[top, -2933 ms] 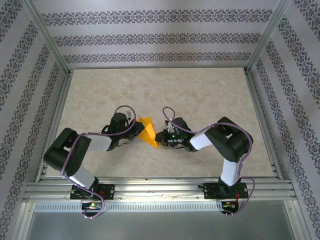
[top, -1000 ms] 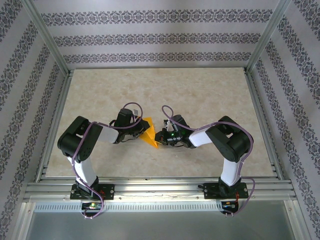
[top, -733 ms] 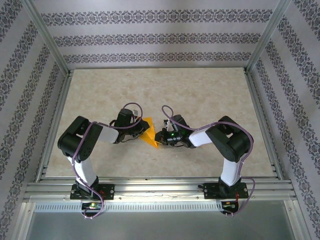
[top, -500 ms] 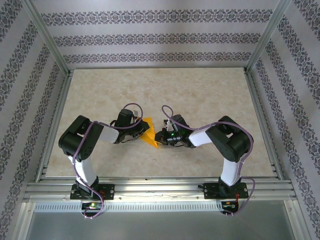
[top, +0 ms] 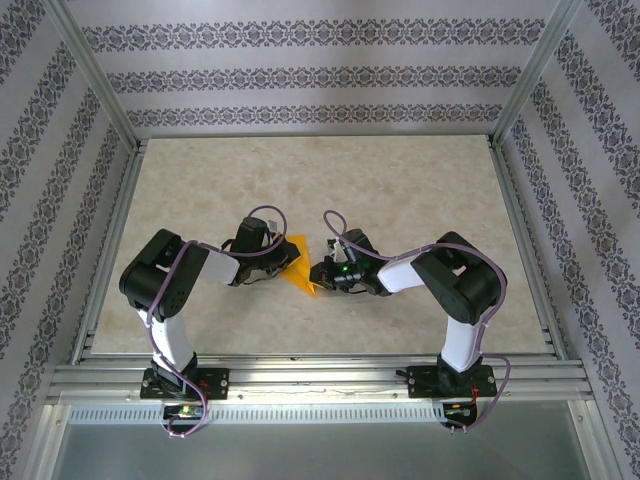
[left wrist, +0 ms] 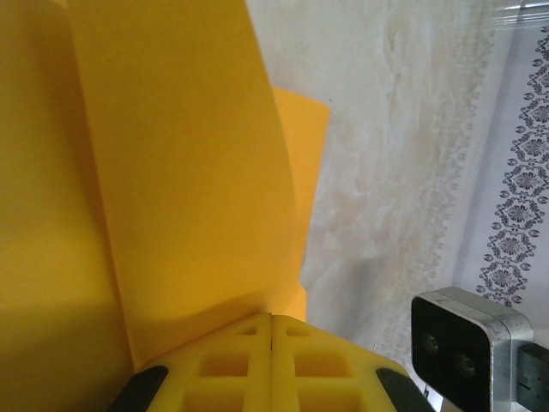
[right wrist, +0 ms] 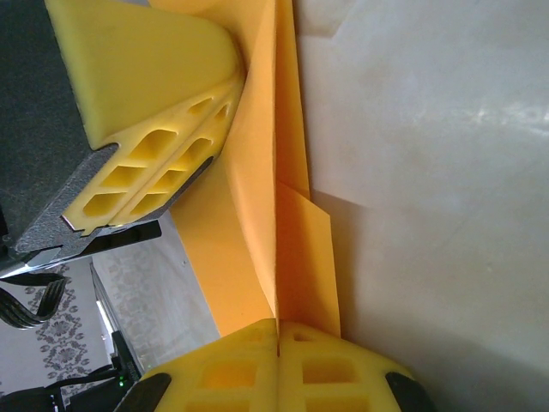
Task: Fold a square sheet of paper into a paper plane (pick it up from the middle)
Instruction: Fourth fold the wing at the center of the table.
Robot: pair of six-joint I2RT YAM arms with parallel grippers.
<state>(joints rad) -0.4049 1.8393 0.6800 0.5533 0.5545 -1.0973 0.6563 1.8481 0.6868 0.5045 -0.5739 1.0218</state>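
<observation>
Partly folded orange sheet of paper [top: 298, 263] near the middle of the table [top: 420, 190], seen from above. The left gripper [left wrist: 271, 319] was pressing on the folded paper with closed fingers and the right gripper was clamped tight on one edge, the folded layers spanning between them.

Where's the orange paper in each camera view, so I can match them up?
Top external: orange paper mid-table, between left gripper and right gripper.
Left wrist: paper covers the left half, above the closed yellow fingers.
Right wrist: paper runs top to bottom, left of centre.
Shared landmark: the beige marbled tabletop.
</observation>
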